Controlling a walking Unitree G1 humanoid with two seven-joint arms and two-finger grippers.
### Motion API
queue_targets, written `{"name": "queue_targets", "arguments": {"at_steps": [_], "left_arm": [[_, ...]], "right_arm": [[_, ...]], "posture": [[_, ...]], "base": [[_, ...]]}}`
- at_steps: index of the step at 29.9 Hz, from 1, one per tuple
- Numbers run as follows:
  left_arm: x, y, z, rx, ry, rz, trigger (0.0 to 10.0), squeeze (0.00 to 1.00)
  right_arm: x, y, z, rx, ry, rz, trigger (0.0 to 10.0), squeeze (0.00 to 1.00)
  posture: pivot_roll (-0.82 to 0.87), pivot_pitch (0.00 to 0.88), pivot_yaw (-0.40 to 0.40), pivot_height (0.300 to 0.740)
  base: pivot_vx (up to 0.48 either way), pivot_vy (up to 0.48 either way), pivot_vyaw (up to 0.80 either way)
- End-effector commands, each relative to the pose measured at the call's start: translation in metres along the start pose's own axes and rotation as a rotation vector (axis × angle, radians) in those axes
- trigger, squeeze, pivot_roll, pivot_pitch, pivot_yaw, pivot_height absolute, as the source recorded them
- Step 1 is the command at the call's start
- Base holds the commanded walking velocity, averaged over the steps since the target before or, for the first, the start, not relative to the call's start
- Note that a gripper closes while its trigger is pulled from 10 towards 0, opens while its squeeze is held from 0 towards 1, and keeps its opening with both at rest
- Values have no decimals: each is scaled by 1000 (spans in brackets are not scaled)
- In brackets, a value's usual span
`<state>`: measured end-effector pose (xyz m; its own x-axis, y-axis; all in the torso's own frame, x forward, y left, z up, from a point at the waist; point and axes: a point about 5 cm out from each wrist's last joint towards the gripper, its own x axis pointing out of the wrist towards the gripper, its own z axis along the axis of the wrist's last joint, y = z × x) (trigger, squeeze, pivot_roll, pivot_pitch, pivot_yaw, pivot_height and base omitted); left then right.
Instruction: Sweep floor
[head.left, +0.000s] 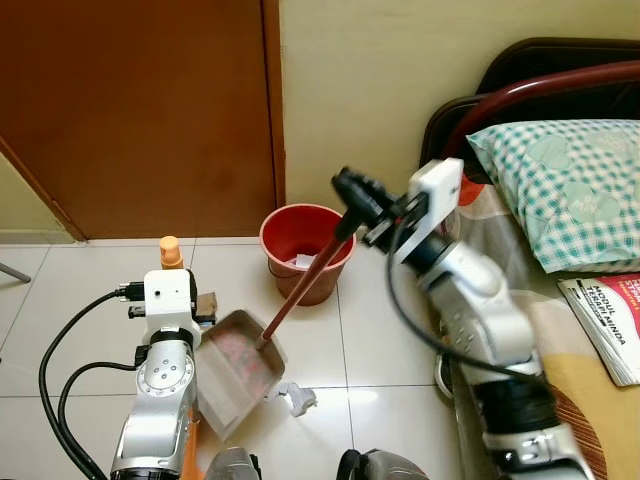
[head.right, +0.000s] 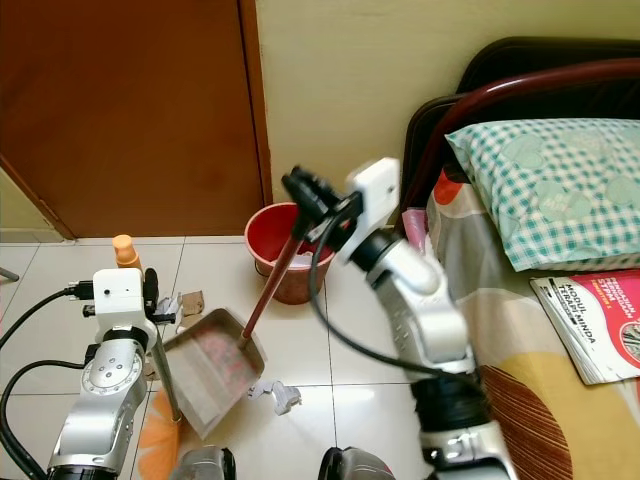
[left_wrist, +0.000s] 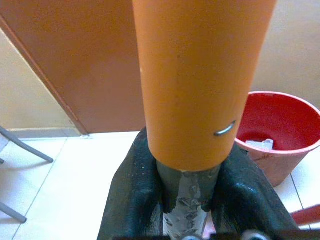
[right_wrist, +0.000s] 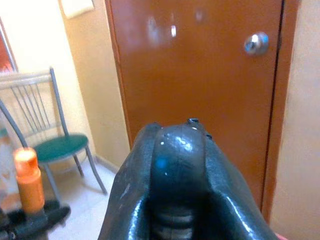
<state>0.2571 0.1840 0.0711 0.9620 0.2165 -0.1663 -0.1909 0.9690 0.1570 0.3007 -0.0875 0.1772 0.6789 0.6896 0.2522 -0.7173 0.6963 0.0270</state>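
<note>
A grey dustpan (head.left: 240, 372) hangs tilted above the white tile floor, with pinkish dust inside. Its long red-brown handle (head.left: 300, 285) slants up to a black grip, and my right gripper (head.left: 368, 208) is shut on that grip, well above the red bucket's rim. In the right wrist view its fingers (right_wrist: 131, 190) wrap the black grip end (right_wrist: 177, 165). My left gripper (left_wrist: 185, 207) is shut on the broom's grey shaft just below its orange handle top (head.left: 170, 250). The broom's orange bristles (head.right: 160, 440) spread on the floor beside the dustpan. Crumpled white paper (head.left: 296, 398) lies just right of the dustpan.
A red bucket (head.left: 307, 250) holding some paper stands by the wall beyond the dustpan. The brown door (head.left: 140, 110) is shut at the back left. A bed with a checked pillow (head.left: 570, 190) and a magazine (head.left: 610, 310) runs along the right. A green-seated chair (right_wrist: 55, 145) stands beside the door.
</note>
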Motion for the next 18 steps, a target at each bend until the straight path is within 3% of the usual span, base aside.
{"name": "queue_targets", "arguments": {"at_steps": [1, 4, 8, 14, 18], "left_arm": [[-3, 1, -7, -2, 39, -2, 10000, 0], [-3, -1, -6, -10, 38, -18, 10000, 0], [-1, -10, 0, -22, 19, -80, 10000, 0], [1, -17, 5, -24, 8, -119, 10000, 0], [1, -28, 15, -75, -20, -189, 10000, 0]], "right_arm": [[-7, -5, -12, -103, 41, -123, 10000, 0], [-14, -9, -20, -128, 58, -202, 10000, 0], [-31, -24, -25, -190, 74, -428, 10000, 0], [-45, -40, -29, -220, 88, -604, 10000, 0], [-58, -52, -43, -266, 181, -747, 10000, 0]], "posture": [[-8, 116, -60, 740], [-9, 119, -57, 740], [-15, 128, -41, 740], [-16, 134, -28, 740], [-4, 146, -22, 740]], "base": [[0, 0, 0], [0, 0, 0], [0, 0, 0], [0, 0, 0], [0, 0, 0]]}}
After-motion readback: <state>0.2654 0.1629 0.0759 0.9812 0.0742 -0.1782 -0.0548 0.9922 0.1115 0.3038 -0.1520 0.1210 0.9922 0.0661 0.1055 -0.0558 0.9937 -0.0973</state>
